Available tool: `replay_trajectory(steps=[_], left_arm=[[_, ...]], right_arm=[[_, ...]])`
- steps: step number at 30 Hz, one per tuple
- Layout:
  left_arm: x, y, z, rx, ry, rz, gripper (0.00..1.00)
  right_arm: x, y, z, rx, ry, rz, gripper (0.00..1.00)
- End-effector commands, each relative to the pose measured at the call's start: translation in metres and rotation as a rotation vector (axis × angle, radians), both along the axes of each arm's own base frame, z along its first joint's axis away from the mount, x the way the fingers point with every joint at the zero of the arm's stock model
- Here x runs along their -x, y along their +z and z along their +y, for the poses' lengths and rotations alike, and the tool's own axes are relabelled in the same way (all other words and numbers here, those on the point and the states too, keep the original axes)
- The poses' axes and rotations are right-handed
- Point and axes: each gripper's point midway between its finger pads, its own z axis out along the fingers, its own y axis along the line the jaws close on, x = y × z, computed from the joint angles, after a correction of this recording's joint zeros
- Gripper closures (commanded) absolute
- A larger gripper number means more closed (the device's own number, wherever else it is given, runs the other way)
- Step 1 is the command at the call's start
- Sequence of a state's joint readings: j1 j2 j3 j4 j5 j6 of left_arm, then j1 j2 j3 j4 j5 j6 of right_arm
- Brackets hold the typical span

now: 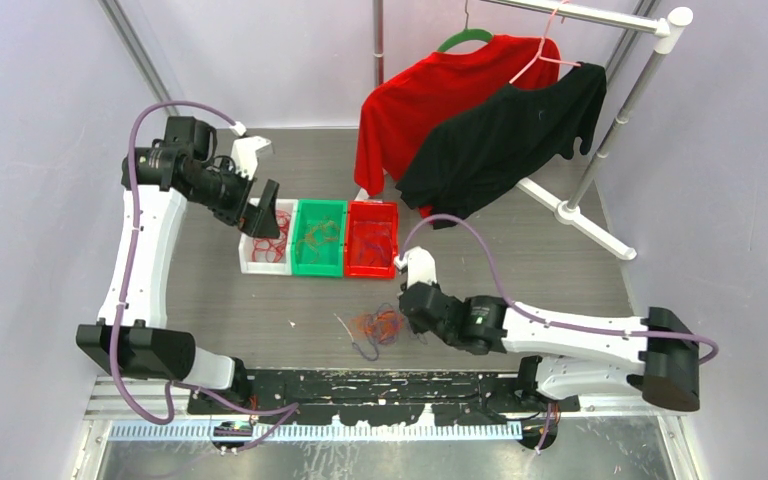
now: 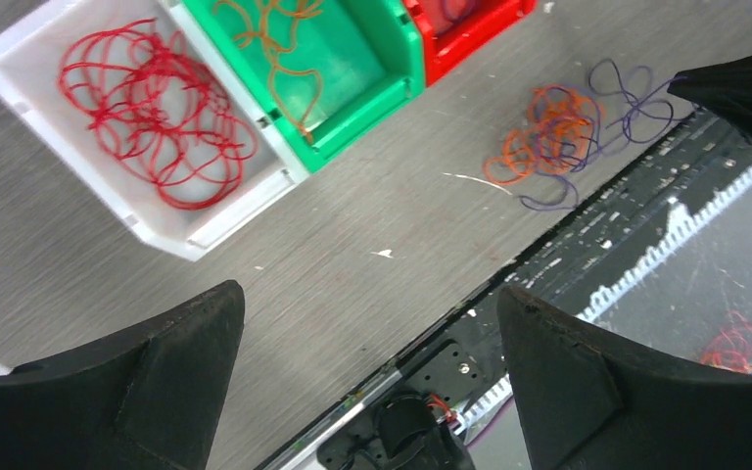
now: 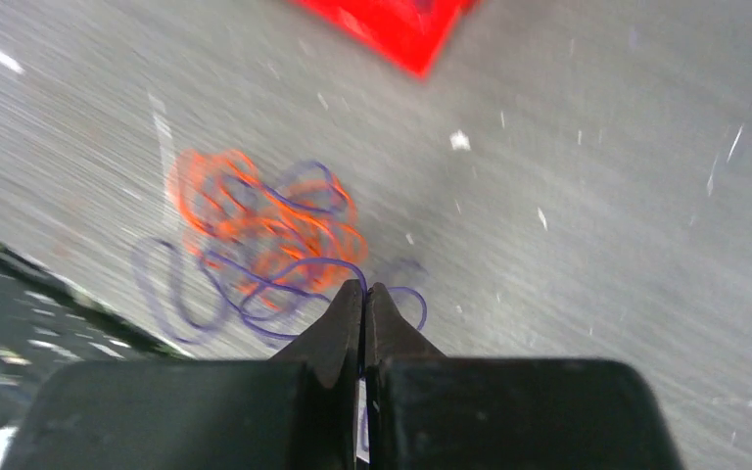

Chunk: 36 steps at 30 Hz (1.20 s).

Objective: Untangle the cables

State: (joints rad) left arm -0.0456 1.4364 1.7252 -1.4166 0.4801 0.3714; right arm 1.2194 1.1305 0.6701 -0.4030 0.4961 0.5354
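while the tangle sits near the table's front edge – both arms noted
top: orange-and-purple cables [image 1: 380,328] heaped on the table [image 1: 210,300], near the red bin [image 1: 370,272]. left wrist: left gripper [image 2: 367,294] gapes wide and holds nothing; white bin [image 2: 245,211] has red wires [image 2: 147,108]. right wrist: right gripper [image 3: 364,294] fingers pressed together at the heap's edge, purple strand at their tips; pinched or not, cannot tell.
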Motion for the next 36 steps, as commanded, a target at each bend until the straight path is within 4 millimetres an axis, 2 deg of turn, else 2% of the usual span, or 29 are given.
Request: replay_trajectory(steps=[1,6,10,17,20,24,30,34,36], left_arm=[[0.026,0.016,-0.035,0.155,-0.132,-0.069,0.00],[0.059,0.019,-0.073,0.273,-0.275,-0.194,0.00],[0.081,0.029,-0.089,0.339,-0.353,-0.327,0.01],[0.091,0.045,-0.114,0.420,-0.388,-0.432,0.02],[0.091,0.044,-0.126,0.445,-0.391,-0.442,0.07],[0.098,0.052,-0.144,0.484,-0.437,-0.446,0.16],[0.104,0.054,-0.158,0.499,-0.495,-0.430,0.27],[0.107,0.059,-0.164,0.528,-0.521,-0.422,0.33],[0.110,0.062,-0.167,0.547,-0.530,-0.414,0.42]], right_arm=[[-0.021,0.105,0.022,-0.155,0.020,-0.160,0.99],[-0.020,0.160,0.042,-0.242,0.092,-0.192,0.99],[-0.017,0.192,0.059,-0.338,0.141,-0.213,0.99],[-0.012,0.242,0.085,-0.525,0.206,-0.251,0.99],[-0.003,0.264,0.094,-0.597,0.264,-0.247,0.99],[0.009,0.294,0.097,-0.675,0.323,-0.253,0.99],[0.019,0.321,0.093,-0.743,0.368,-0.266,0.99],[0.022,0.327,0.091,-0.765,0.377,-0.267,0.99],[0.022,0.327,0.092,-0.766,0.379,-0.265,0.99]])
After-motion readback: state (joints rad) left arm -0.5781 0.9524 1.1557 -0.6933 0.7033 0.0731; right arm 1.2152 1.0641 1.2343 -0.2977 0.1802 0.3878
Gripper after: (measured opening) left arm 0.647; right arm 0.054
